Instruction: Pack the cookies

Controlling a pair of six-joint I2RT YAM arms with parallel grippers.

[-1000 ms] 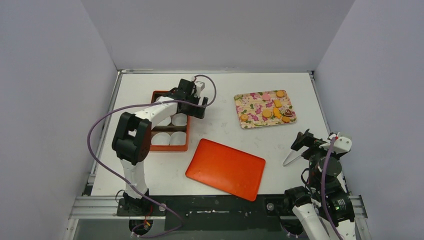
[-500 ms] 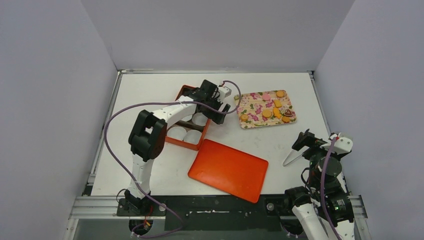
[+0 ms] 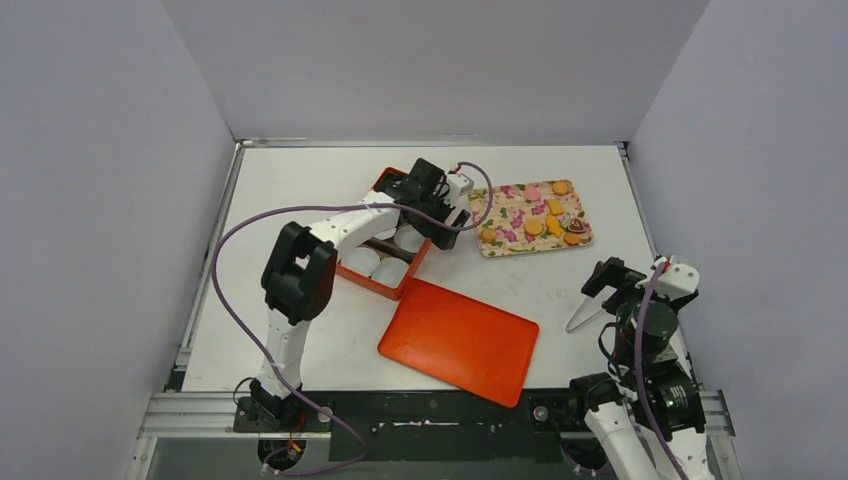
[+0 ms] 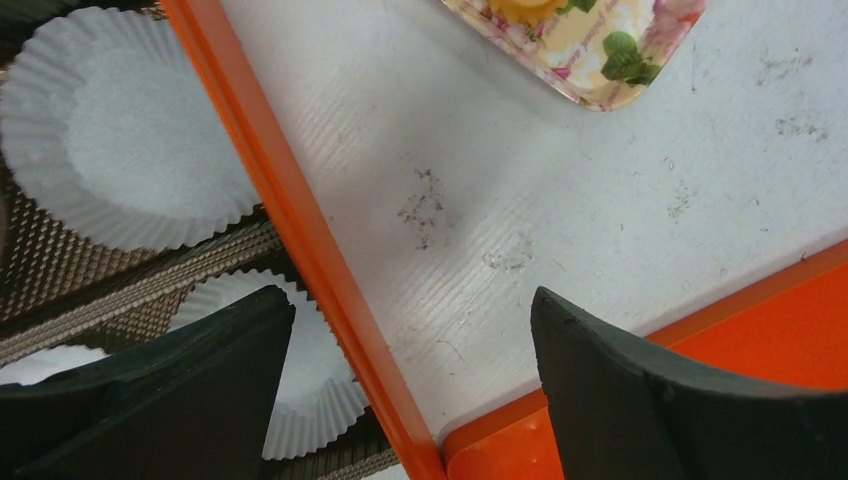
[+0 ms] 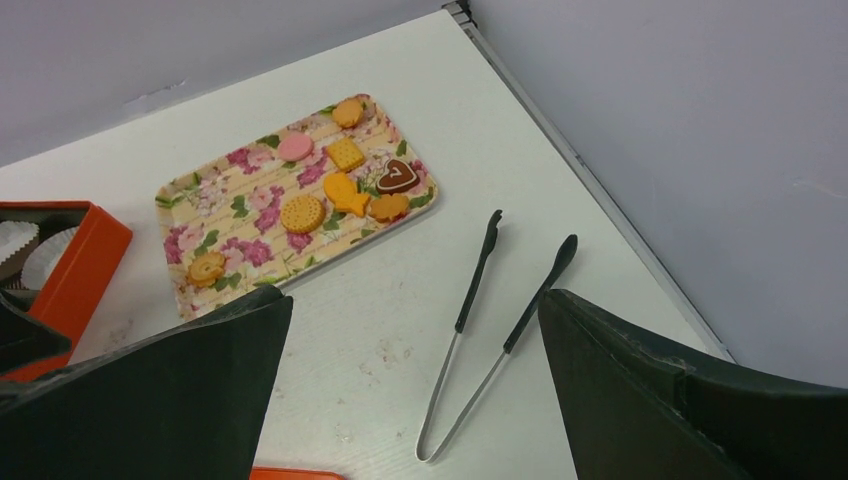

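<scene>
Findings, taken from the overhead view with the table centre as the dial.

1. My left gripper stands wide open and holds nothing. Its jaws straddle the 3 o'clock wall of the orange box: one finger is inside, over the white paper cups, and the other is outside, over bare table. I cannot tell whether the inner finger touches the wall.
2. My right gripper is fully spread and empty. It hangs at 4 o'clock above the tongs, which lie flat on the table.
3. The cookies, eight by my count, all lie on the floral tray at 2 o'clock, just beside the box. Seen from my right wrist, the brown heart is at the tray's 3 o'clock end, the pink one is near 12 and one orange round sits alone toward 8.
4. The orange lid lies flat at 5 o'clock, with a corner close to the box.
</scene>
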